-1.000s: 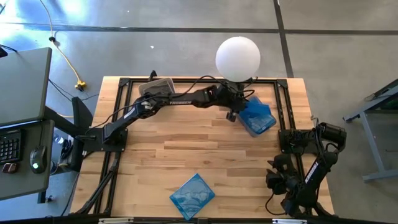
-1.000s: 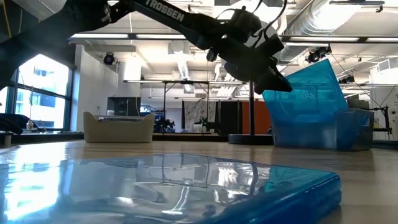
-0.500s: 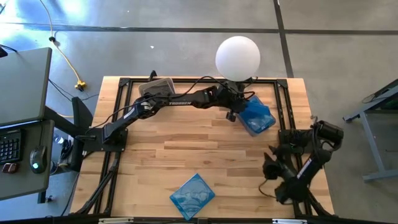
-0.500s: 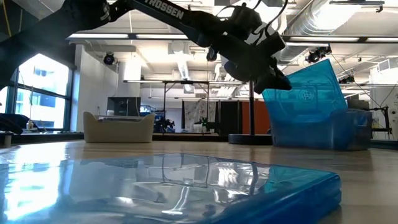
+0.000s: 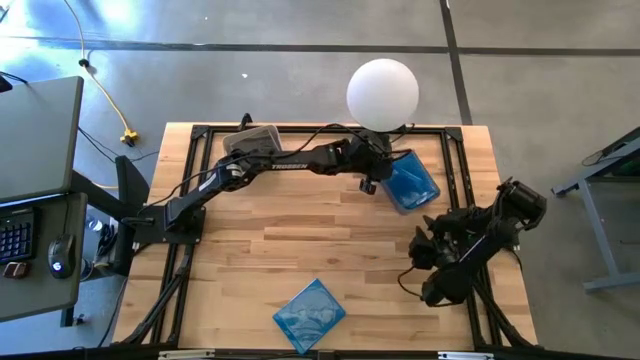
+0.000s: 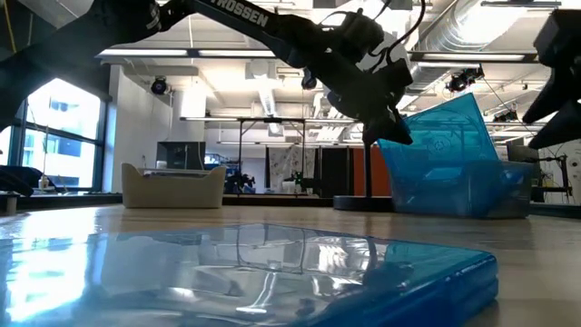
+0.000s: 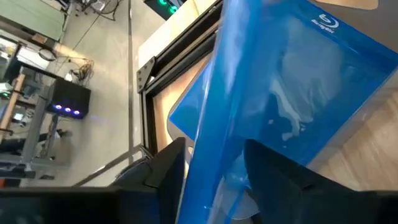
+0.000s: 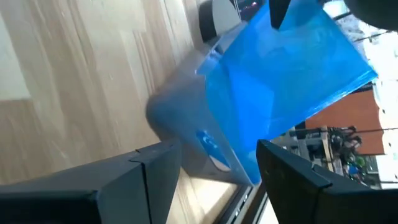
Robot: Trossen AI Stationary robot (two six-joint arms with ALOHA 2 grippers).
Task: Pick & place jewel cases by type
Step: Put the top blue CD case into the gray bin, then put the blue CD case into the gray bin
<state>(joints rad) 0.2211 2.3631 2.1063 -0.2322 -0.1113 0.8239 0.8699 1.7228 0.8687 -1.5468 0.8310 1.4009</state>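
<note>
While the left arm reaches across the far side of the table, here is the layout:

Tilted blue case (image 5: 408,180): leans edge-down in the translucent bin (image 6: 508,191) at the far right of the table; upper edge sticks out above the rim.
Left gripper (image 5: 378,176): at the tilted case's upper edge. Left wrist view has the case (image 7: 273,106) passing between the two fingers (image 7: 163,167); fingers are parted, and whether they press the plastic I cannot tell.
Flat blue case (image 5: 310,314): lies alone at the near edge of the table, well apart from the bin; fills the low view's foreground (image 6: 272,272).
Right gripper (image 5: 425,270): over the right half of the table, between bin and near edge, fingers spread, nothing in them. Its wrist view looks at the tilted case (image 8: 280,81) and bin.
View differences: only the low view shows how steeply the case leans; only the high view shows both cases' table positions.
Pale bin (image 5: 250,138): far side, left of centre, partly under the left arm.
White globe (image 5: 382,92): beyond the far edge, hides part of the table frame.
</note>
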